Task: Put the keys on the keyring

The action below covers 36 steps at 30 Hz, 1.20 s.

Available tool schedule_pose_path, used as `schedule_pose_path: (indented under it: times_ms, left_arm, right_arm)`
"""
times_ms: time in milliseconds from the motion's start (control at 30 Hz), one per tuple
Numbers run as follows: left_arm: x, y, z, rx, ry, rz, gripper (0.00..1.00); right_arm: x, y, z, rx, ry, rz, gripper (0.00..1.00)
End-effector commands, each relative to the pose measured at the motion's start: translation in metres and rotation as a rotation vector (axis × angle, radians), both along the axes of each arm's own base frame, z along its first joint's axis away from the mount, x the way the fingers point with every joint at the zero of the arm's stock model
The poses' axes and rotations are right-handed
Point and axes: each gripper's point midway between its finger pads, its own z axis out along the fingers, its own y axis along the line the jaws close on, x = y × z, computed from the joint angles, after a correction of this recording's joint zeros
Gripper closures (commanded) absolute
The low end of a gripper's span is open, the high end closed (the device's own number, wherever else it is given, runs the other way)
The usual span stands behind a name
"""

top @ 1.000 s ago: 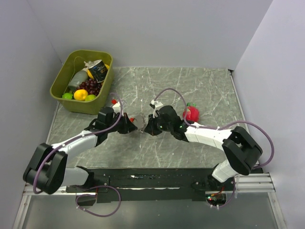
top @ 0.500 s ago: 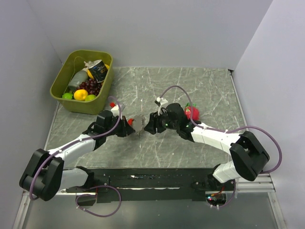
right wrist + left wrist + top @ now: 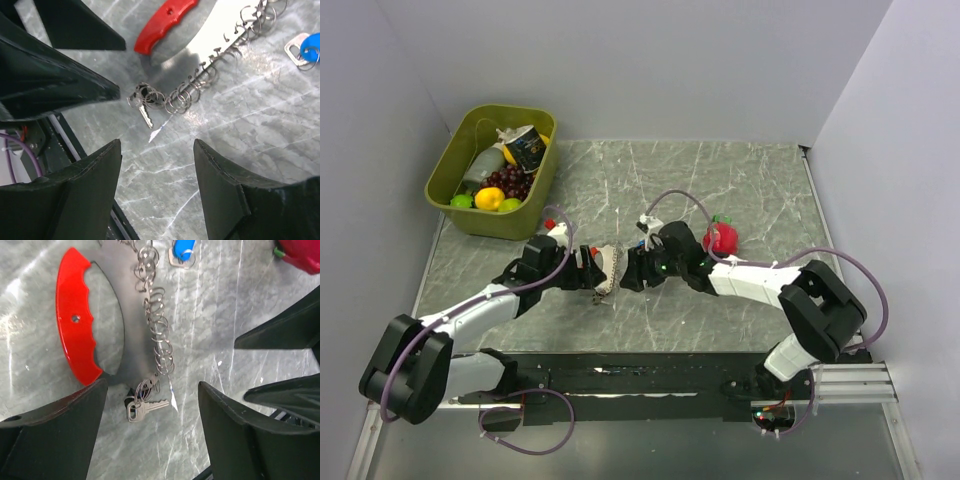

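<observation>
Keyring [image 3: 75, 340] lies flat on the table [image 3: 740, 180]: a red clip with a chain of rings [image 3: 156, 325] running along its metal side. Left gripper [image 3: 152, 387] has its jaws apart with nothing clamped, and its fingers straddle the end of the clip where the chain finishes. Right gripper [image 3: 157, 145] faces it from the other side of that same end, jaws also apart, holding nothing. Small silver key [image 3: 145, 407] lies on the table at that chain end, just beside the clip's tip. It looks threaded on the last ring, but these views don't confirm that. Blue key [image 3: 181, 250] sits near the opposite end of the clip, beside the chain. Red toy fruit [image 3: 722, 238] is well off to the right of the clip, and the green bin [image 3: 442, 172] is well off to its far left.
</observation>
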Motion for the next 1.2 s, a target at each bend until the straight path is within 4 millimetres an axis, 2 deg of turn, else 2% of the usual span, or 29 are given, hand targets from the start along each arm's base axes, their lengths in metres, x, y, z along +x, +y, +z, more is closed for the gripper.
schedule_pose_path:
  times_ms: [0, 133, 167, 267, 333, 400, 433, 500, 633, 700, 733, 767, 1167]
  left_arm:
    - [0.019, -0.005, 0.027, -0.022, -0.072, 0.027, 0.22]
    - [0.022, -0.009, 0.024, -0.032, -0.053, 0.022, 0.24]
    - [0.021, -0.009, 0.021, -0.030, -0.039, 0.024, 0.24]
    - [0.023, -0.009, 0.019, -0.028, -0.025, 0.036, 0.25]
    - [0.025, -0.008, 0.017, -0.022, -0.016, 0.048, 0.25]
    - [0.026, -0.007, 0.016, -0.016, -0.008, 0.059, 0.25]
    - [0.028, -0.005, 0.016, -0.011, -0.004, 0.073, 0.25]
    - [0.029, -0.001, 0.014, -0.004, 0.010, 0.094, 0.25]
    - [0.032, 0.011, 0.011, -0.016, 0.042, 0.155, 0.23]
    - [0.032, 0.016, 0.009, -0.049, 0.060, 0.165, 0.23]
    - [0.033, 0.018, 0.011, -0.065, 0.060, 0.167, 0.23]
    - [0.035, 0.023, 0.011, -0.076, 0.062, 0.181, 0.23]
    - [0.031, 0.026, 0.002, -0.101, 0.085, 0.170, 0.23]
  right_arm:
    - [0.002, 0.013, 0.001, -0.020, -0.017, 0.025, 0.33]
    - [-0.002, 0.026, -0.007, -0.060, -0.001, 0.050, 0.35]
    - [-0.003, 0.028, -0.013, -0.071, 0.013, 0.050, 0.39]
    - [-0.006, 0.037, -0.013, -0.070, 0.020, 0.057, 0.46]
    - [-0.005, 0.045, -0.009, -0.091, -0.009, 0.055, 0.46]
    - [-0.006, 0.048, -0.014, -0.136, -0.010, 0.052, 0.46]
    - [-0.003, 0.057, -0.006, -0.135, -0.041, 0.042, 0.46]
    - [-0.004, 0.055, -0.016, -0.188, -0.021, 0.027, 0.46]
    - [0.006, 0.061, -0.015, -0.243, -0.060, -0.011, 0.46]
    - [0.003, 0.062, -0.022, -0.291, -0.063, -0.008, 0.47]
    - [0.005, 0.064, -0.019, -0.302, -0.074, -0.015, 0.48]
    - [0.008, 0.062, -0.025, -0.337, -0.077, -0.032, 0.50]
    - [0.003, 0.067, -0.046, -0.439, -0.062, -0.029, 0.58]
